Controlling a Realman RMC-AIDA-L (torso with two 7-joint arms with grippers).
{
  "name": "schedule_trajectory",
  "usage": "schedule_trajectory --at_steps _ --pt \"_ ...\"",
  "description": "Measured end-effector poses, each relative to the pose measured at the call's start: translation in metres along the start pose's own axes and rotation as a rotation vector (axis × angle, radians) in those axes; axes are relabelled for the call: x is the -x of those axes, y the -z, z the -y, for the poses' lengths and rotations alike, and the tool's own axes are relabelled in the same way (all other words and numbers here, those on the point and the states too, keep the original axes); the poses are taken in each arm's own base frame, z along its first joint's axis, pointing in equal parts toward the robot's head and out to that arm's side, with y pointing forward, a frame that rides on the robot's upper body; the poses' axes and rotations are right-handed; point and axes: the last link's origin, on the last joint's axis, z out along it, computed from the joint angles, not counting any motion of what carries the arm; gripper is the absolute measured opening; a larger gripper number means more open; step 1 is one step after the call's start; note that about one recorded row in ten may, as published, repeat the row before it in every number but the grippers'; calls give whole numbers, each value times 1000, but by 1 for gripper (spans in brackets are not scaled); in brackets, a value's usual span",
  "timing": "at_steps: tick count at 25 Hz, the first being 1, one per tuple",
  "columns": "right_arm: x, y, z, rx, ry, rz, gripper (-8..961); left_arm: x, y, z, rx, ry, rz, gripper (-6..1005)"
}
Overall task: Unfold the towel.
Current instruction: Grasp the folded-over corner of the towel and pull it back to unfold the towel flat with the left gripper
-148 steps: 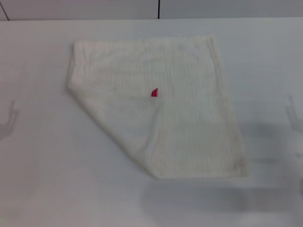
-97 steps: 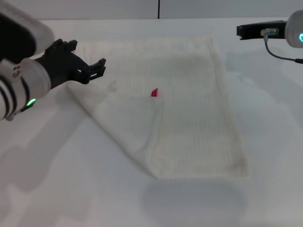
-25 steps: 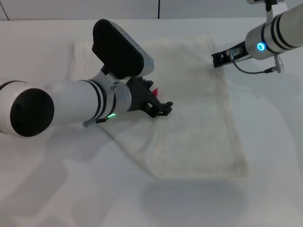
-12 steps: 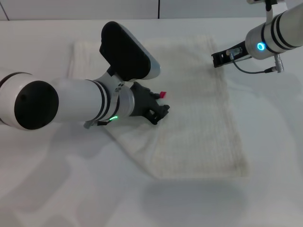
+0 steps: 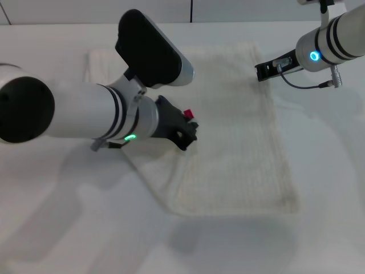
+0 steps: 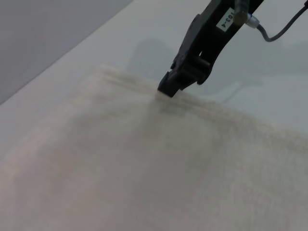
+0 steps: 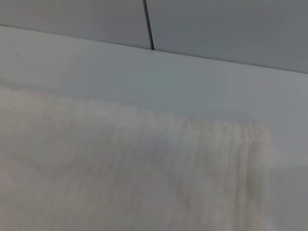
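The white towel (image 5: 239,142) lies on the table with its left corner folded over onto its middle. The red-pink tag (image 5: 188,114) marks that folded corner. My left gripper (image 5: 187,130) sits right at the tag and looks shut on the folded corner of the towel. My right gripper (image 5: 260,71) rests with its tip on the towel's far right edge. It also shows in the left wrist view (image 6: 168,89), fingers together and touching the cloth (image 6: 144,168). The right wrist view shows only towel (image 7: 120,159), table and wall.
The white table (image 5: 319,171) runs all round the towel. A grey wall with a dark vertical seam (image 5: 191,10) stands behind the table's far edge. My left forearm (image 5: 85,117) covers the towel's left part.
My left gripper came in over the towel and closed at the tagged corner. The tag and the towel's lower left fold have shifted slightly left. The right gripper has moved in and down to the far edge.
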Motion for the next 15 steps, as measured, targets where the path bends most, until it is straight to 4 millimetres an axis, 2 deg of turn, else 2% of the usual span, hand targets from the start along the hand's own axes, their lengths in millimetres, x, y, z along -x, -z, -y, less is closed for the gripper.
schedule_trajectory --at_steps 4,5,8,10,11,15 --pt "-1 0 0 0 -1 -1 -2 -2 5 0 -12 -2 11 77" --pt "-1 0 0 0 -1 -1 -2 -4 21 2 -52 7 78 59" --pt "-1 0 0 0 -1 -1 -2 -4 32 2 -71 22 123 62" --pt "-1 0 1 -1 -2 0 -2 -4 32 2 -71 22 123 64" --pt "-1 0 1 -2 -2 0 -2 -4 45 2 -102 63 167 65" --pt "-2 -1 2 -3 -4 0 -3 1 59 3 -151 103 235 68"
